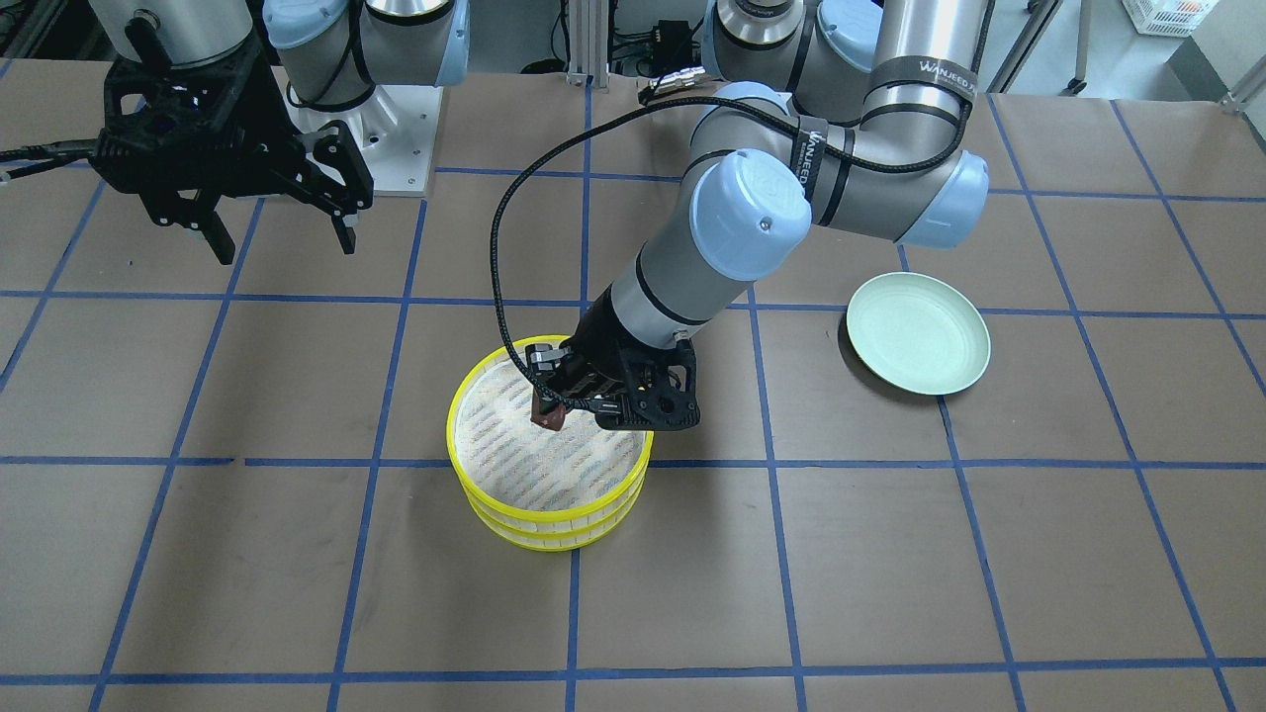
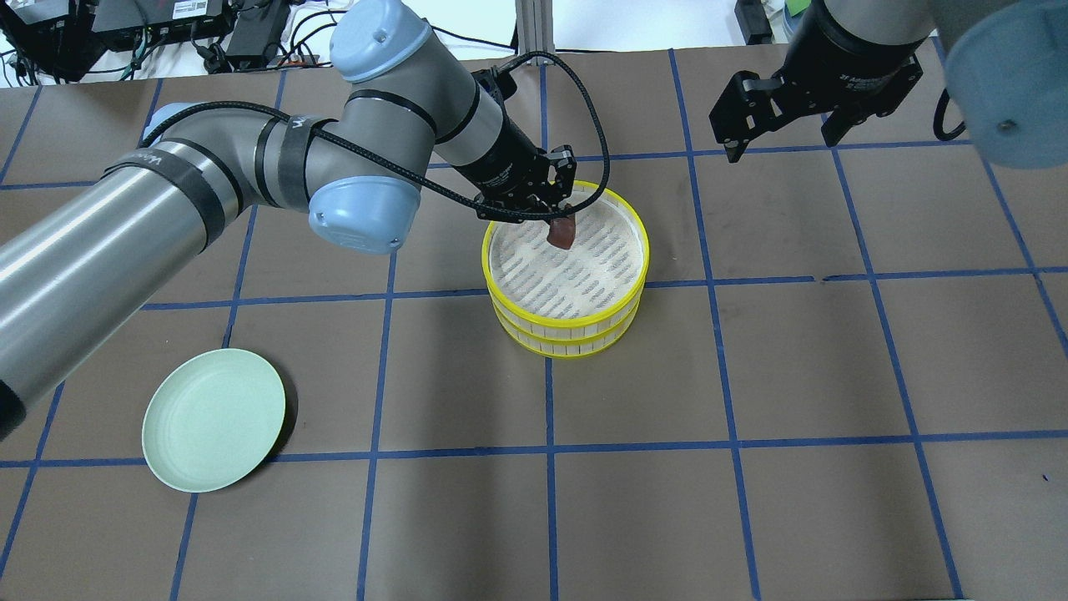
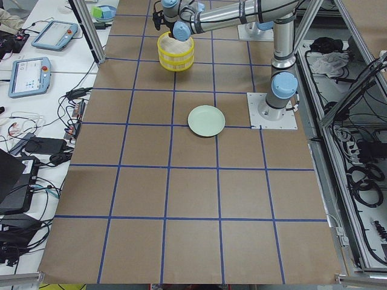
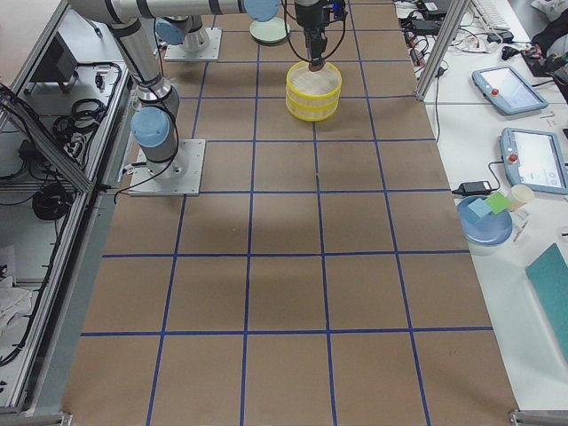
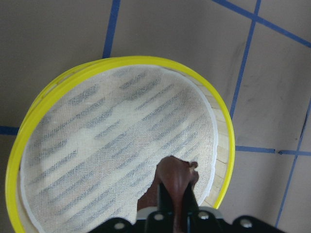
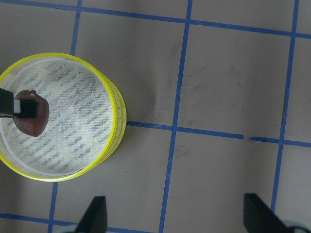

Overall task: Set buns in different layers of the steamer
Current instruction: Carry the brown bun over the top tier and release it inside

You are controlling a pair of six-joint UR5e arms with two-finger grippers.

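Here left jaws pinch brown bun (image 2: 561, 234) above top layer (image 2: 486, 259); right jaws gape

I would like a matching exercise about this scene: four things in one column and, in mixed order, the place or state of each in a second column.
Column one:
1. brown bun
2. green plate
3. right gripper
4. steamer trays

Column two:
A. open, holding nothing
B. stacked one on the other
C. held by the left gripper over the top tray
D. on the table, away from the steamer

Pairs: 1-C, 2-D, 3-A, 4-B
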